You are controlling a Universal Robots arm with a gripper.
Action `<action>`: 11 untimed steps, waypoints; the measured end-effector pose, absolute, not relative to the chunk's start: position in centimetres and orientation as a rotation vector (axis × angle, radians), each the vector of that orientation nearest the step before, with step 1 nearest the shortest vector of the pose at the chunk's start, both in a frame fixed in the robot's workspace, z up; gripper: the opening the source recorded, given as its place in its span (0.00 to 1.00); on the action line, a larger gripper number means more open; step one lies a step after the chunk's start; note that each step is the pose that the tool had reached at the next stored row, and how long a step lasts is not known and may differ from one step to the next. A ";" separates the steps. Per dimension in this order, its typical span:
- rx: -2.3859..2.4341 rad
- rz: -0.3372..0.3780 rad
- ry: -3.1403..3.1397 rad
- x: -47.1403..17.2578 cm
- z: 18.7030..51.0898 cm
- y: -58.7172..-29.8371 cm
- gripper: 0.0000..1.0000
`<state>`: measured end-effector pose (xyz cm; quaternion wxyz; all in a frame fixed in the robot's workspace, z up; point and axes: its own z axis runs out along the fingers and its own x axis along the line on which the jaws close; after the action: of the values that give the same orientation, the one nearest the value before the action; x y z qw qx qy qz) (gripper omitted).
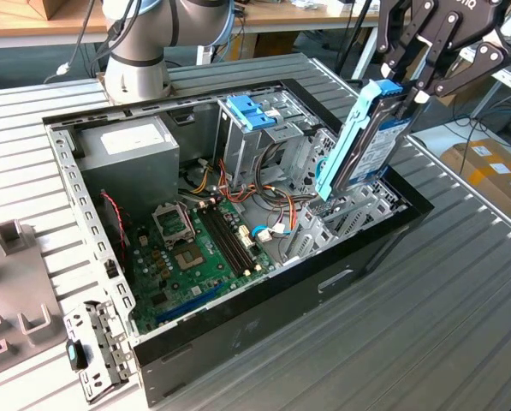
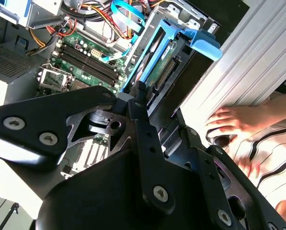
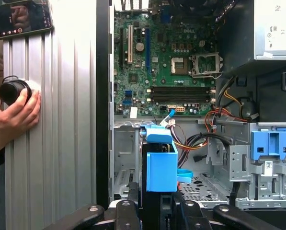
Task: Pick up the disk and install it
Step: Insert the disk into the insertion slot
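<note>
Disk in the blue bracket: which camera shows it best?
The exterior view. There the disk stands steeply tilted at the open computer case, its broad labelled side visible inside the blue bracket. The second wrist view shows its connector edge; in the first wrist view the bracket's end covers it.

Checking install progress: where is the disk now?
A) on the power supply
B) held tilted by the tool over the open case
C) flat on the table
B: the tool grips the disk, in its light-blue bracket, tilted above the case at the exterior view's right.
</note>
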<state>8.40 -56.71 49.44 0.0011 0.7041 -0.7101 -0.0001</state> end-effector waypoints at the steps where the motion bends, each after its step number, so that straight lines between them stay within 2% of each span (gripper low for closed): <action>1: 2.210 0.000 -2.229 8.4 49.4 -56.7 0.35; 11: 2.211 -0.001 -2.230 8.4 49.4 -56.7 0.35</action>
<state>8.43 -56.72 49.37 0.0009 0.7040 -0.7102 -0.0002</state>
